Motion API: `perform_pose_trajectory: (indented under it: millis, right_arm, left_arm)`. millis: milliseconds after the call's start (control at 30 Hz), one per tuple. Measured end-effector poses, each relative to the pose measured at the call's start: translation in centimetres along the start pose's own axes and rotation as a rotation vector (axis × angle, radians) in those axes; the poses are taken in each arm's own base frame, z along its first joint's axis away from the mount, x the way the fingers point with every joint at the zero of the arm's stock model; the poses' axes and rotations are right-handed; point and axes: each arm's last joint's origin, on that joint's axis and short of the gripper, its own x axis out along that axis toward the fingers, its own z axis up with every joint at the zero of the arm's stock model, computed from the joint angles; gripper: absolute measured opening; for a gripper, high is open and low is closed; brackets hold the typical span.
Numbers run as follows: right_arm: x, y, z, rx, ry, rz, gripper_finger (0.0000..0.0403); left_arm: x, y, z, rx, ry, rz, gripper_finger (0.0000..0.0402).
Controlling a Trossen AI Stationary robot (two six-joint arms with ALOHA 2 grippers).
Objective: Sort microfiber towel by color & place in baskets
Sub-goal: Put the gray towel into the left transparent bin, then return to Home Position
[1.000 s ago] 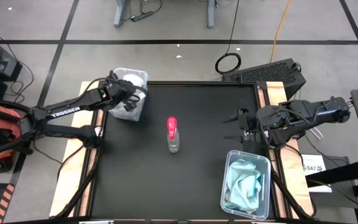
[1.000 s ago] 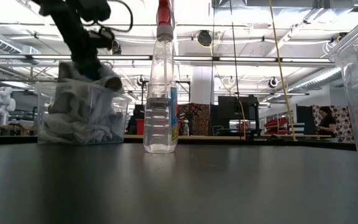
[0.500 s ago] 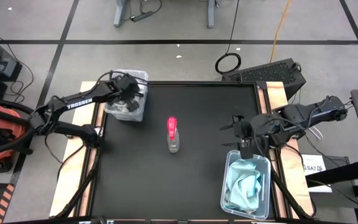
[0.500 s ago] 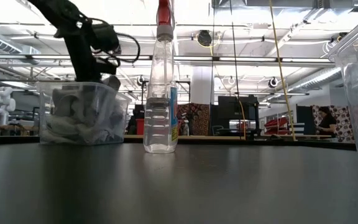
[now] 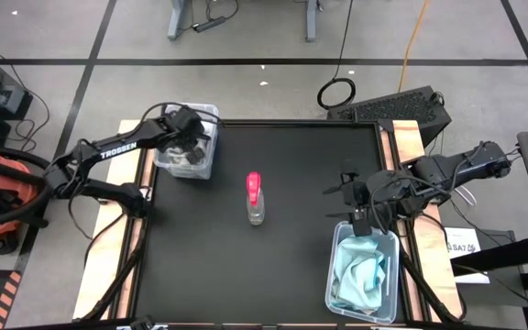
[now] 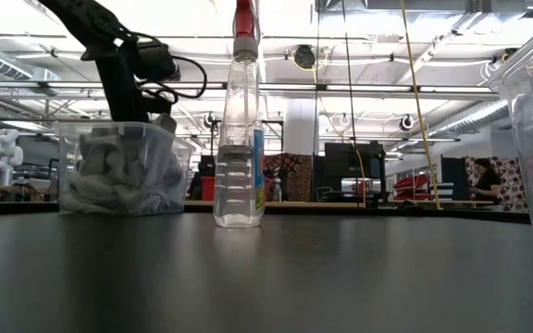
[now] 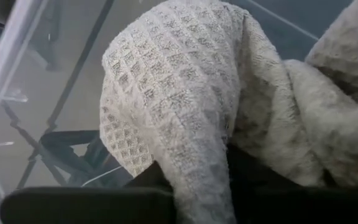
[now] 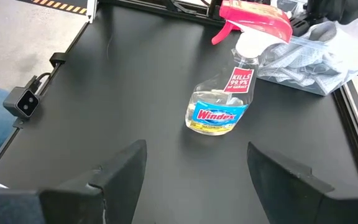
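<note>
The far-left basket (image 5: 202,167) holds pale grey-white towels (image 6: 109,176). My left gripper (image 5: 189,145) reaches down into it, with a waffle-weave grey-white towel (image 7: 179,93) between its fingers. The near-right basket (image 5: 336,275) holds light blue towels (image 5: 363,275). My right gripper (image 5: 348,197) hovers open just beyond that basket's far end, with nothing between its fingers (image 8: 120,171). My left gripper has a fold of the grey-white towel (image 7: 194,162) between its two fingers, which slant down into the basket from the table's left side. The towel bulges up ahead of the fingers and lies against the other towels (image 7: 328,112) inside the basket.
A clear spray bottle with a red trigger head (image 5: 255,197) stands upright mid-table between the two baskets. The black mat (image 5: 273,275) around it is bare. A person sits far off in the room behind the table (image 6: 482,180).
My left gripper has sunk into the far-left basket with the grey-white towel. The towel stood heaped above the rim and now lies down among the others. My right gripper has drifted slightly toward the near edge, still open.
</note>
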Motion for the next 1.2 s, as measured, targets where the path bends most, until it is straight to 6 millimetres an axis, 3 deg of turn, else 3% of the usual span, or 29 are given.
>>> perform_pose_trajectory:
  millis: [200,367,900,1200]
  right_arm:
    - [0.0,0.0,0.0,-0.001,0.000,0.000,0.0269]
    - [0.0,0.0,0.0,-0.002,0.000,0.000,0.0269]
    - [0.0,-0.3,0.0,-0.061,-0.002,-0.087,0.0269]
    - [-1.2,-0.6,-0.1,-0.105,-0.026,-0.112,0.0269]
  left_arm:
    - [-1.5,0.4,-0.2,-0.018,-0.054,0.016,0.0149]
    - [-3.4,0.8,-0.9,-0.033,-0.101,0.030,0.0185]
    - [-10.5,1.0,-4.1,-0.077,-0.395,-0.054,0.0190]
    - [-14.5,0.5,-6.2,-0.096,-0.674,-0.281,0.0190]
